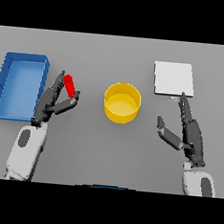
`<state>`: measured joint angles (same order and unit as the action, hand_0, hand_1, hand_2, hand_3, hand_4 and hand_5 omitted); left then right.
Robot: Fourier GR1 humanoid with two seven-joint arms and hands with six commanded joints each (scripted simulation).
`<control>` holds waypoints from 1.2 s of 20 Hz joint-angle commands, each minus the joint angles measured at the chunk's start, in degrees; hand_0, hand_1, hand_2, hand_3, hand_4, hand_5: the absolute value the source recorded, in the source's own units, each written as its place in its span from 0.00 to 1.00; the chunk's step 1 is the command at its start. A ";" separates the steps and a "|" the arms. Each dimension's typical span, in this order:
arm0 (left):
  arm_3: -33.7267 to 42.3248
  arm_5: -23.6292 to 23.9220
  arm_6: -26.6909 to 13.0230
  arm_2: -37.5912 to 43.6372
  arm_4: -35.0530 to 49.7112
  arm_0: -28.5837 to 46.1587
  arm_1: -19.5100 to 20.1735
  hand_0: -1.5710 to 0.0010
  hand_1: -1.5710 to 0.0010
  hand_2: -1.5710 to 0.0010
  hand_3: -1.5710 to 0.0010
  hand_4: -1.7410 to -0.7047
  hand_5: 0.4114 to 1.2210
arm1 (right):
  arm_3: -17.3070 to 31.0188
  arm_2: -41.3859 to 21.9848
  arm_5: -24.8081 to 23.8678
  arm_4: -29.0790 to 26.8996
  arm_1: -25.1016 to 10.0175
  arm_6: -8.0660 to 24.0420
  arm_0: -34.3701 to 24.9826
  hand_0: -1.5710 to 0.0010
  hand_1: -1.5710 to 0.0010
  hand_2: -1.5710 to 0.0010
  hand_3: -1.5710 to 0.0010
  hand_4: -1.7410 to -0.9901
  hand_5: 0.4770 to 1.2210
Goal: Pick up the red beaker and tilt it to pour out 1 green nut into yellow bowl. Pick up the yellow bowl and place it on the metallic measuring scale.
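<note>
Nearest the table's (105, 152) front edge, the right hand (191, 135) rests toward the right with fingers straight and thumb spread wide, holding nothing, its fingertips just short of the scale (173, 78) lying toward the far right. Left of centre, the left hand (52, 104) has fingers and thumb set around the beaker (69, 85), which stands upright, beside a blue tray (6, 83) at the left edge. Mid-table stands the bowl (122, 103), well apart from both hands.
</note>
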<state>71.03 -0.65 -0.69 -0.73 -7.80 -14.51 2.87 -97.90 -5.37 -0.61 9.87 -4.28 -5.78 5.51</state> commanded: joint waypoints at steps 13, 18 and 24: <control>-13.27 -0.05 5.16 2.79 -0.14 -10.86 0.12 1.00 1.00 1.00 1.00 0.38 0.39 | 0.06 0.50 -0.02 -0.33 -0.26 1.31 -0.63 1.00 1.00 1.00 1.00 0.58 0.27; -15.97 2.50 5.68 4.59 1.02 -12.85 -2.22 0.71 0.69 0.68 0.69 0.29 0.58 | 0.43 0.58 -0.40 0.20 -0.40 1.19 -1.19 1.00 1.00 1.00 1.00 0.61 0.28; -18.18 5.74 9.76 4.92 -2.33 -13.93 -2.98 0.19 0.18 0.18 0.18 0.28 0.89 | 1.08 0.71 -0.21 -0.18 -0.21 1.02 -1.24 1.00 1.00 1.00 1.00 0.60 0.28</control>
<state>52.88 5.04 9.36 4.20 -10.15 -28.46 -0.10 -96.83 -4.65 -0.85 9.69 -4.50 -4.58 4.24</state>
